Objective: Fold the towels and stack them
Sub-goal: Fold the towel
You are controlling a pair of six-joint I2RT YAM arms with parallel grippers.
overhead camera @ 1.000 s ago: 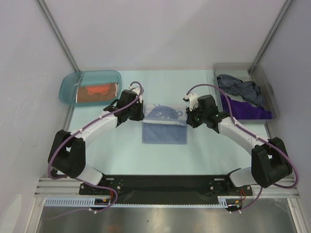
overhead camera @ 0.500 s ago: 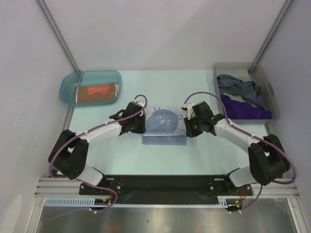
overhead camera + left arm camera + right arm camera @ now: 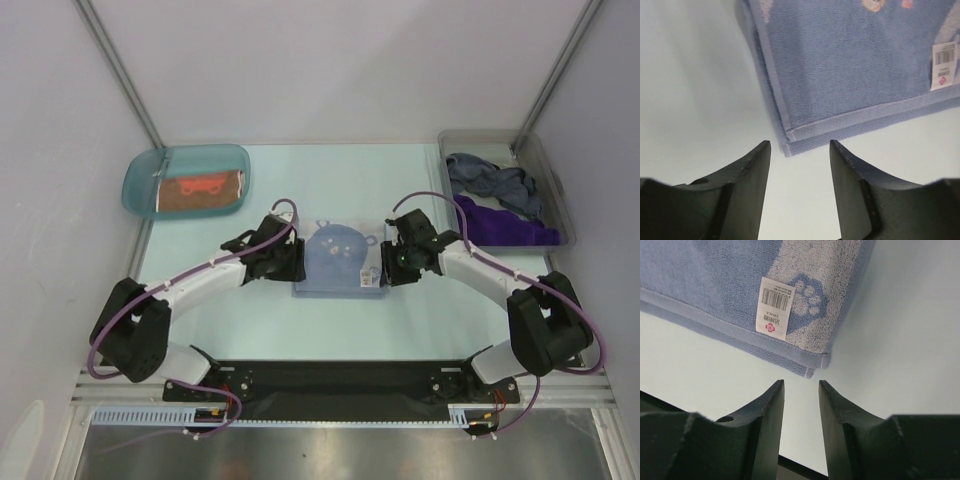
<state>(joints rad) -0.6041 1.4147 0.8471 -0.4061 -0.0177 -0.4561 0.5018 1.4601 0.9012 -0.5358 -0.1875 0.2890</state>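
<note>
A pale blue-white towel [image 3: 340,262] lies folded in half on the table between my two arms. Its near-left corner [image 3: 790,140] rests just ahead of my open left gripper [image 3: 799,145], untouched. My right gripper [image 3: 801,384] is also open and empty, with the towel's labelled corner [image 3: 810,365] just beyond its tips. In the top view the left gripper [image 3: 296,266] and right gripper [image 3: 385,268] flank the towel's two sides. An orange-brown towel with red print [image 3: 203,189] lies in the teal tray [image 3: 140,180]. Grey-blue [image 3: 490,180] and deep purple [image 3: 505,226] towels lie crumpled in the clear bin [image 3: 556,190].
The teal tray sits at the back left and the clear grey bin at the back right. A black rail [image 3: 330,378] carrying the arm bases runs along the table's near edge. Enclosure walls with metal posts [image 3: 120,70] surround the table.
Both grippers carried the towel's far edge toward the near edge, folding it in half, then opened and let go. They now sit low beside the near corners.
</note>
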